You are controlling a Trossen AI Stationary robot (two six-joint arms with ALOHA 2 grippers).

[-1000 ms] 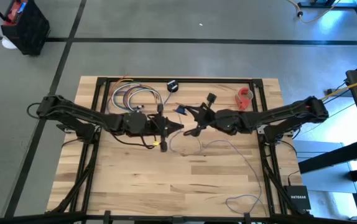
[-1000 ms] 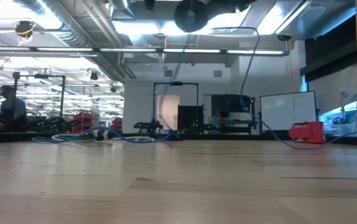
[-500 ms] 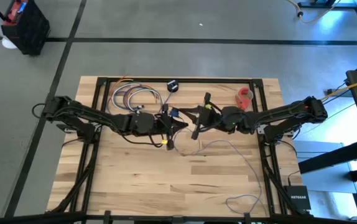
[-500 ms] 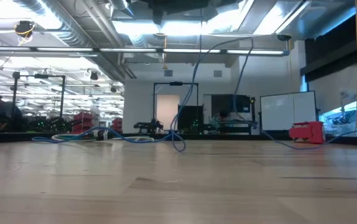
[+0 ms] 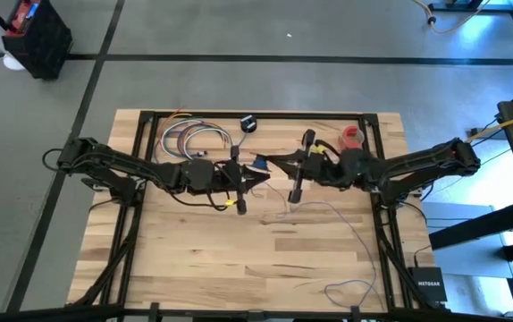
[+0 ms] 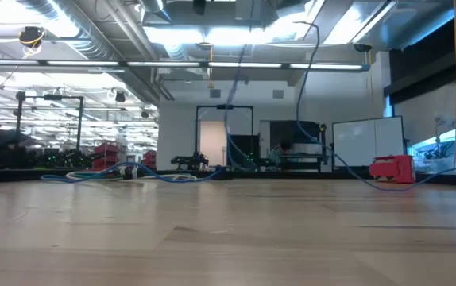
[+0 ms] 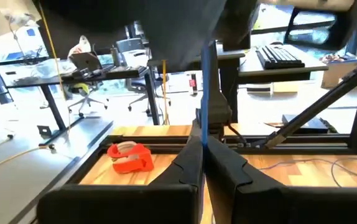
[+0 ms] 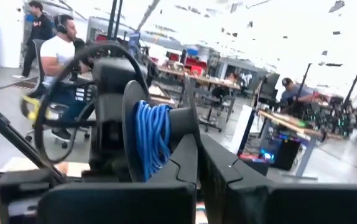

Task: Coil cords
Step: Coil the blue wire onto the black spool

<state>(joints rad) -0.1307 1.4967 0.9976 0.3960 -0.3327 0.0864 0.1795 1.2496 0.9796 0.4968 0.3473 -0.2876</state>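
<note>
The tabletop [image 5: 194,259] is a light wood slab in a black frame. Beside its right front corner sits a black box [image 5: 428,287] marked NETGEAR.

Both arms meet over the rear middle of the tabletop. The left gripper [image 5: 258,177] has its fingers [image 7: 194,163] pressed together on a blue strand of the cord [image 7: 206,74], which rises between them. The right gripper [image 5: 279,164] is likewise closed, its fingers [image 8: 185,163] just below a spool [image 8: 157,134] wound with blue cord.

Slack cord [image 5: 346,219] trails across the right side of the tabletop. A multicoloured coil [image 5: 194,139] lies at the rear left.

A red tape roll [image 5: 352,137] rests at the rear right; a small black puck [image 5: 248,123] lies at the rear edge.
</note>
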